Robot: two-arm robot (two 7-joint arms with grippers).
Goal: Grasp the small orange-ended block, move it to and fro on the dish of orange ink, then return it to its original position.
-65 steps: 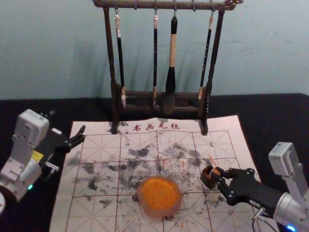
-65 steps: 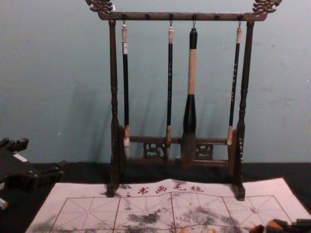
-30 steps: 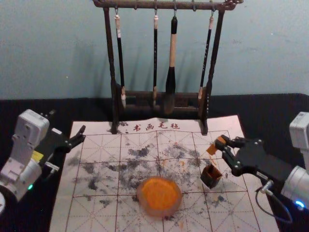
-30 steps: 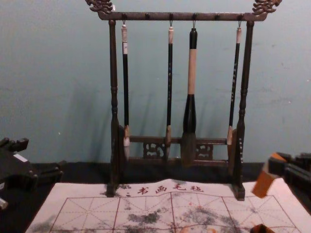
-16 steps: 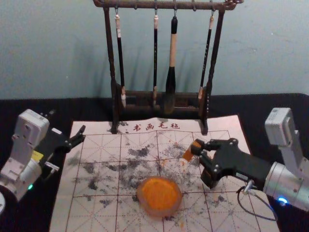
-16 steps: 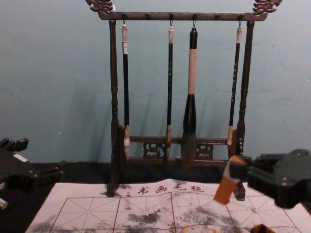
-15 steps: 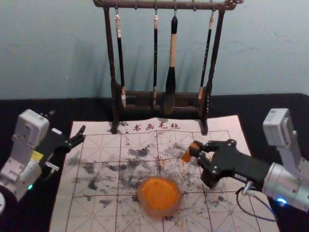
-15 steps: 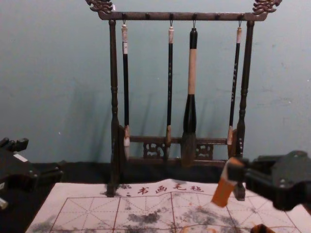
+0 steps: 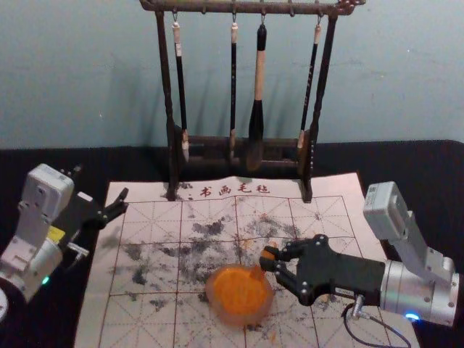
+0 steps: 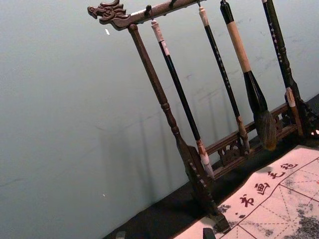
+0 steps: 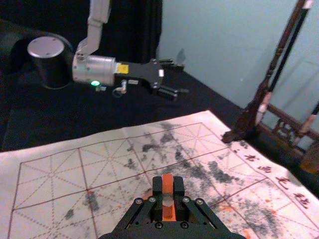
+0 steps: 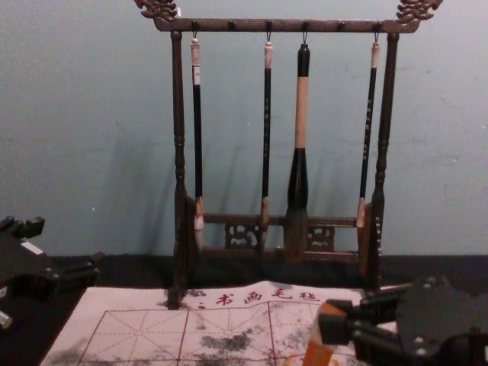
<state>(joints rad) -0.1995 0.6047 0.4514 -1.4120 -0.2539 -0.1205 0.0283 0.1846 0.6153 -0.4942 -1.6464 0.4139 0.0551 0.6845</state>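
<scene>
In the head view the small orange-ended block [image 9: 258,272] tilts at the right back edge of the orange ink dish [image 9: 237,295]; contact with the ink cannot be told. My right gripper [image 9: 269,259] is shut on the block's upper end, just right of the dish. In the right wrist view the block [image 11: 168,198] sits between the fingertips of the right gripper [image 11: 168,188]. The block [image 12: 319,337] also slants down in the chest view. My left gripper [image 9: 101,185] stays parked off the mat's left edge, open; in its wrist view the left gripper [image 10: 164,235] holds nothing.
A wooden rack [image 9: 239,143] with several hanging brushes stands at the mat's back edge. The ink-stained felt mat [image 9: 145,246] lies on a black-covered table [image 9: 428,181]. The right forearm [image 9: 420,290] reaches across the mat's right side.
My right gripper lifted the block out of the small dark holder, then carried it left and down to the dish. The arm now covers the holder in the head view. The left arm has not moved.
</scene>
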